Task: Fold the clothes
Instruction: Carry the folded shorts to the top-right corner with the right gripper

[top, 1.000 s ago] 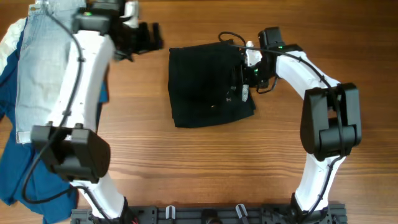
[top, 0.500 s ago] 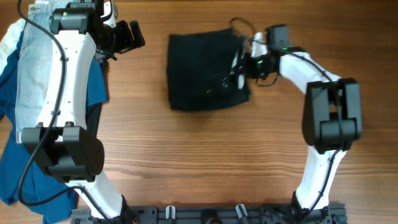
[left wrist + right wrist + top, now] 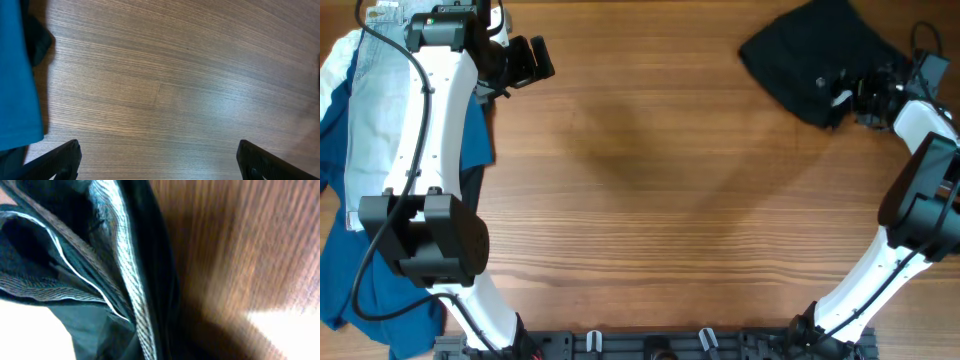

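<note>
The clothes (image 3: 808,50), a bunched pair of black shorts, lie at the far right corner of the table. My right gripper (image 3: 850,95) is at their right edge and shut on them. In the right wrist view the black fabric (image 3: 100,280) and its pale striped lining fill the left half, hiding the fingers; the wood on the right is blurred. My left gripper (image 3: 532,62) stands open at the far left over bare wood. Its two dark fingertips (image 3: 67,157) sit wide apart with nothing between them.
A pile of other garments covers the left edge: pale-blue denim shorts (image 3: 375,110), a deep-blue garment (image 3: 360,270) and a white cloth (image 3: 335,60). The blue fabric (image 3: 15,75) shows at the left of the left wrist view.
My right gripper shut on the folded black shorts and carried them from the table's middle to the far right corner. The left arm pulled back slightly to the left, then held still.
</note>
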`<state>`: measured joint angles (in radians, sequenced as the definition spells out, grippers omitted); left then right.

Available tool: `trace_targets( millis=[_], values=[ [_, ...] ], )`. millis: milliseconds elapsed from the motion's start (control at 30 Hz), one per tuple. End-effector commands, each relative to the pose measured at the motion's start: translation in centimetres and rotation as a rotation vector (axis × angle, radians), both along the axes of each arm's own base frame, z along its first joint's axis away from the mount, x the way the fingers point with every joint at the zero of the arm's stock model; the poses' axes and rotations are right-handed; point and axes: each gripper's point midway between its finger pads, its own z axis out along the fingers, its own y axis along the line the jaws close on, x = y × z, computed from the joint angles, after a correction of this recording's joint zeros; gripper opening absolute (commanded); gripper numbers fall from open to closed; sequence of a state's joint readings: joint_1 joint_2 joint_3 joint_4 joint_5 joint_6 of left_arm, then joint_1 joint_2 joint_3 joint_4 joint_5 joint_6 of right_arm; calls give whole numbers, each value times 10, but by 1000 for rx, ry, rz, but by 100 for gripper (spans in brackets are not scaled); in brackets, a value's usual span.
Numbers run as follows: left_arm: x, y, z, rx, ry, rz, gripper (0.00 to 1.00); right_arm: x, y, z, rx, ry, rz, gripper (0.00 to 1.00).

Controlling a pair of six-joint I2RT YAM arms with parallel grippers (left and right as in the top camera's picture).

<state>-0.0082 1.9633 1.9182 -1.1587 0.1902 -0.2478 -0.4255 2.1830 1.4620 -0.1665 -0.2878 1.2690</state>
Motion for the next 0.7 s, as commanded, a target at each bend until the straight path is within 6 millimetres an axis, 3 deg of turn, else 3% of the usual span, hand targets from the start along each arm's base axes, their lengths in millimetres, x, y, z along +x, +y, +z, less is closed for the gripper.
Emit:
trace_targets(
  millis=[0, 100, 233, 367, 467, 500, 567, 667],
  values=[
    [5, 3, 0, 10, -13, 2, 100, 18, -5, -2, -17, -29, -218, 8],
    [7, 3, 1, 10, -22, 3, 100, 24, 10, -6, 33, -32, -352, 7],
    [8, 3, 1, 9, -25, 3, 100, 38, 37, -1, 36, -65, -318, 9],
    [8, 3, 1, 7, -22, 9, 100, 34, 70, -11, -36, -1, -62, 39],
    [8, 3, 1, 7, -22, 9, 100, 35, 109, -7, -73, -50, 309, 75],
    [8, 3, 1, 6, -22, 9, 100, 33, 122, -5, -72, -69, 414, 76],
    [8, 3, 1, 7, -22, 9, 100, 28, 141, -2, -107, -122, 618, 89],
    [8, 3, 1, 7, -23, 9, 100, 13, 147, -12, -173, -93, 758, 98]
  ],
)
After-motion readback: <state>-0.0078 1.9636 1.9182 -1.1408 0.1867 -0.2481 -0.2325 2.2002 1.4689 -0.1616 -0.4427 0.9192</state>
